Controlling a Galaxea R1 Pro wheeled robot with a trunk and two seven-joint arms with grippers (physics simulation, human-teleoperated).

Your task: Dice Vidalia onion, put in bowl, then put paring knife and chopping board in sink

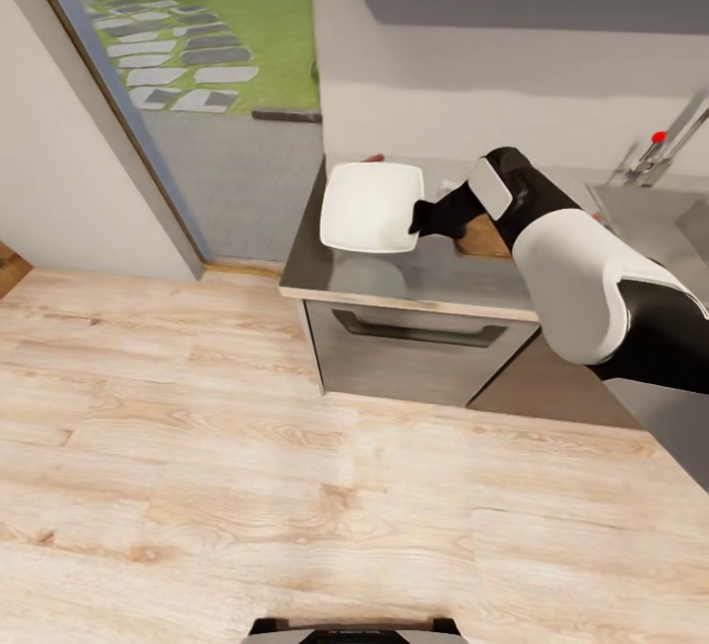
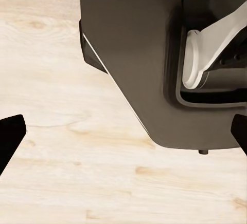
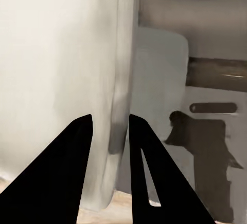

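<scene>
At frame centre the bowl (image 1: 369, 207) was held over the worktop (image 1: 433, 280), its rim pinched by the right tool (image 1: 421, 219), judged ready for placing.

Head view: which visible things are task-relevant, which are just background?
Task-relevant:
- square white bowl, gripped at its rim by the right gripper
- wooden chopping board, partly behind the arm
- steel sink with faucet

Background:
- steel countertop
- wood floor
- garden paving stones

The right arm reaches forward, its tool (image 1: 421, 221) pinched narrow, while the left tool (image 2: 123, 131) points down, fingers spread wide.
</scene>
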